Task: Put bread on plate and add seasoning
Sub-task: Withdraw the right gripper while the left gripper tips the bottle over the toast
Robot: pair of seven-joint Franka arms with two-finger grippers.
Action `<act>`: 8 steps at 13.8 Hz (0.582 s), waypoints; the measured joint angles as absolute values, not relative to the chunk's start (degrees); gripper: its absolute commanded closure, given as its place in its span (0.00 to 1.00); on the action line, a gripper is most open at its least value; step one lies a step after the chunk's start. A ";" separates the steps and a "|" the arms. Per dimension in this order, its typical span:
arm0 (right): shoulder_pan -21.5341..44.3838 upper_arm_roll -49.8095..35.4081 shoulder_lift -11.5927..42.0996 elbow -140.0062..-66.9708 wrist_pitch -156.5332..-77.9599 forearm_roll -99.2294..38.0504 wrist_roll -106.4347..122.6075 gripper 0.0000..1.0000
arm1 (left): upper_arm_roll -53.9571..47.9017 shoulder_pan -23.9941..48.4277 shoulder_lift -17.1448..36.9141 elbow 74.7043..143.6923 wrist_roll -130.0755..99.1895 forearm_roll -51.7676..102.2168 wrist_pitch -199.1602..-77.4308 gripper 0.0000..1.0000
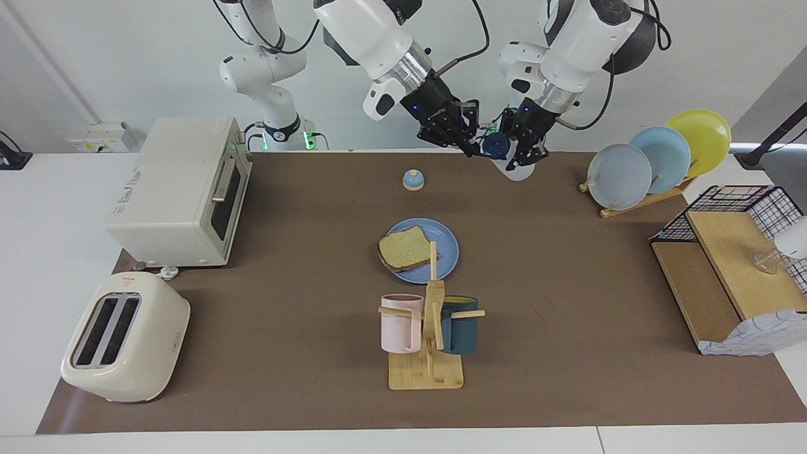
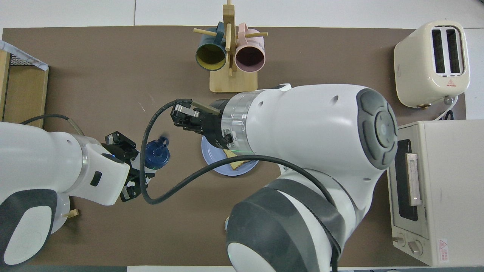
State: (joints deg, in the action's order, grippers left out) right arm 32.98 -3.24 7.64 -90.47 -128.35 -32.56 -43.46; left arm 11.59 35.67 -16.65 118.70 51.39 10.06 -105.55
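Already the bread (image 1: pixel 403 251) lies on the plate (image 1: pixel 445 247); seasoning is the step in hand. Left pincer (image 1: pixel 528 150) grips the seasoning (image 1: pixel 512 162) aloft; right pincer is slightly open. Next: carry it over the bread and tip.
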 measured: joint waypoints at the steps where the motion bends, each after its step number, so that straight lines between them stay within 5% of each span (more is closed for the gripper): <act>1: 32.61 -3.15 7.28 -91.08 -128.13 -32.55 -43.46 0.00 | 11.68 35.66 -16.65 118.90 51.39 10.06 -105.49 1.00; 5: 28.47 -2.82 4.50 -95.74 -125.53 -30.81 -37.84 0.00 | 11.80 35.65 -16.65 119.03 51.39 10.06 -105.34 1.00; 8: 23.53 -2.49 3.47 -96.25 -116.09 -16.19 -34.40 0.00 | 11.62 35.66 -16.65 119.02 51.42 8.73 -105.39 1.00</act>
State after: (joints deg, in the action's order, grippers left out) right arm 23.53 -2.49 3.47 -96.25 -116.09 -16.19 -34.40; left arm 11.62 35.66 -16.65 119.02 51.42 8.73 -105.39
